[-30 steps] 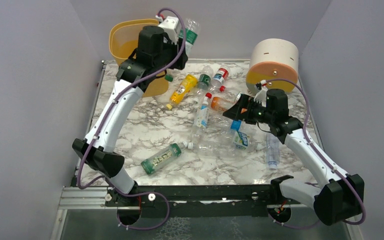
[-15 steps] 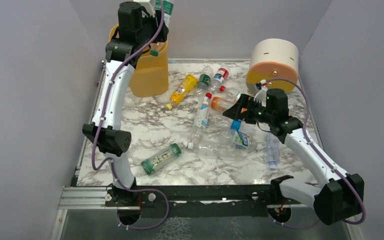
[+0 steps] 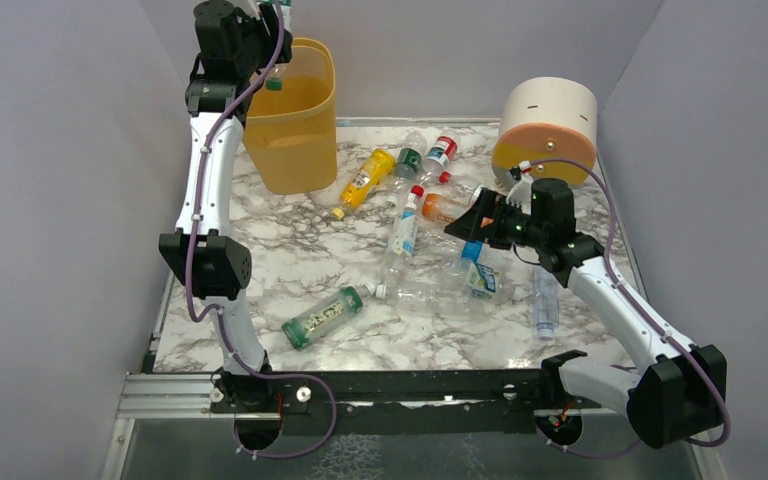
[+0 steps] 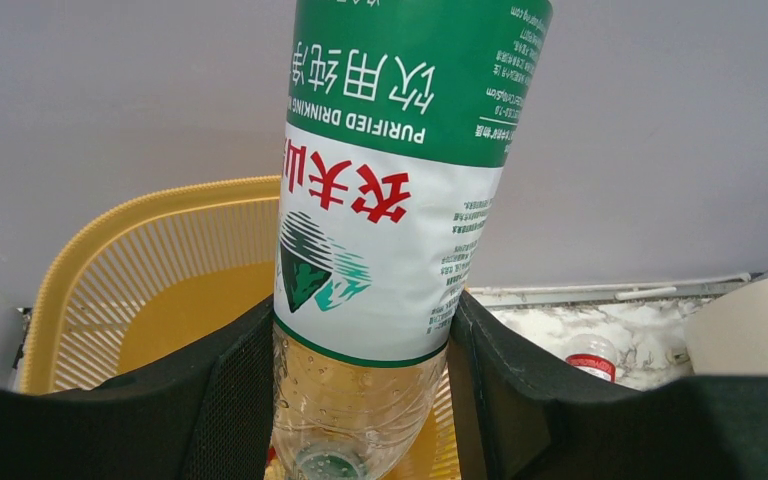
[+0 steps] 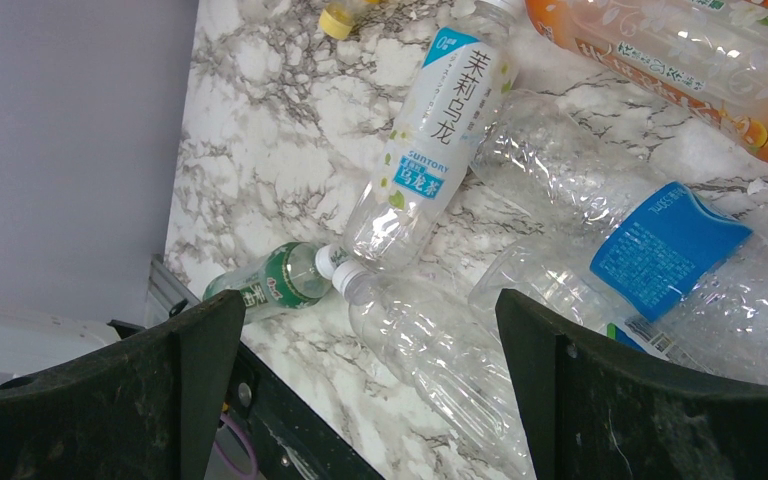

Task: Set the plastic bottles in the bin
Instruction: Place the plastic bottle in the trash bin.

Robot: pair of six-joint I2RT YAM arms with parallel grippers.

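Scene: 2 robot arms at a marble table [image 3: 280,250] strewn with plastic bottles; a tall yellow-orange bin [image 3: 295,130] stands at the far left corner.
Left gripper [image 4: 360,385]: raised high at the bin's far left rim, its 2 black fingers [image 4: 235,400] clamped on the clear shoulder of 1 green-and-white labelled water bottle [image 4: 390,200].
Held bottle: neck points down toward the bin, base points up; the bin's ribbed inside shows behind and below it.
Right gripper [image 5: 365,300]: jaws spread wide, holding nothing, hovering over a white-labelled Suntory tea bottle [image 5: 435,130] and a clear blue-labelled bottle [image 5: 660,250].
Other bottles: a green-labelled one [image 3: 322,317] near the front, a yellow one [image 3: 368,175] just beside the bin.
Step in hand: likely dropping the held bottle into the bin.
Doing it well: the whole bottle should sit over the opening before release, since an end overhanging the rim could bounce it out.
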